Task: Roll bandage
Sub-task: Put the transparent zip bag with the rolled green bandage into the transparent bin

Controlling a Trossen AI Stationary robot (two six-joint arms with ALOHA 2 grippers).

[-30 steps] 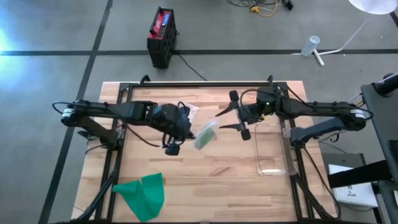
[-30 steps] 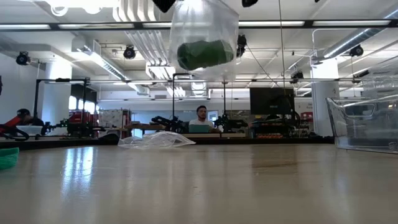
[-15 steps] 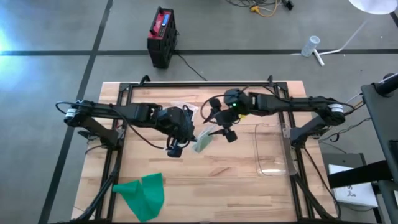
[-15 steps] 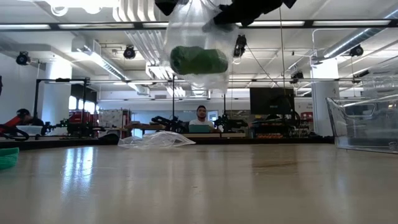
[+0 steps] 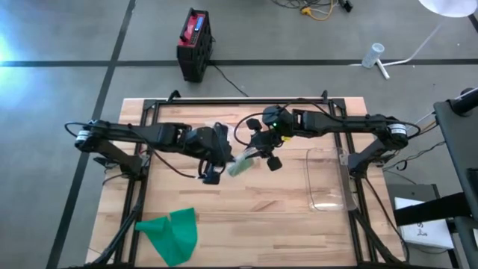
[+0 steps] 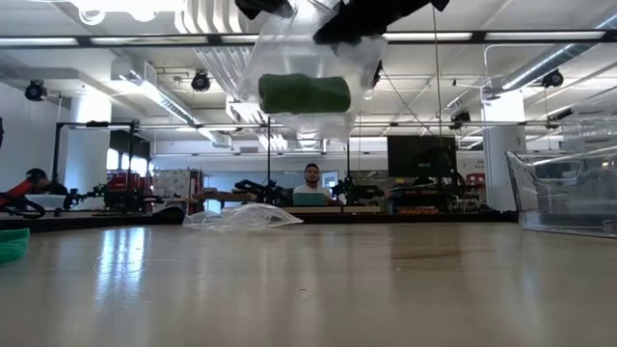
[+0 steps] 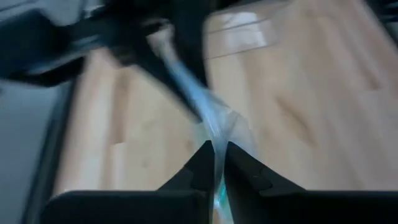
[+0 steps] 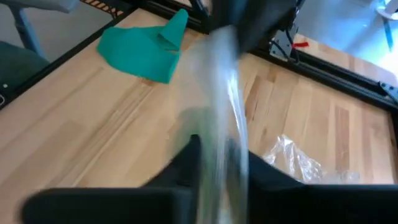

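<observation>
Since the earlier frame, the right gripper (image 5: 257,149) has reached the bag (image 5: 240,165) at frame center and pinches it; the left gripper (image 5: 222,166) stays clamped on its other edge.

Low view: the bandage roll (image 6: 304,93) hangs bagged at upper center, held by both grippers, above the wooden table (image 6: 308,289); a workshop lies behind.

A grey concrete floor (image 5: 60,33), crossed by dark tape lines (image 5: 112,63), is seen around the wooden table (image 5: 246,224). A black and red box (image 5: 194,43) is set on the floor beyond the table's far edge, and a white lamp stand (image 5: 418,45) is placed toward the right. Across the room, long ceiling lights (image 6: 58,40), pipes (image 6: 217,14), a dark monitor (image 6: 421,156) and a seated person (image 6: 310,181) at a bench are shown.
</observation>
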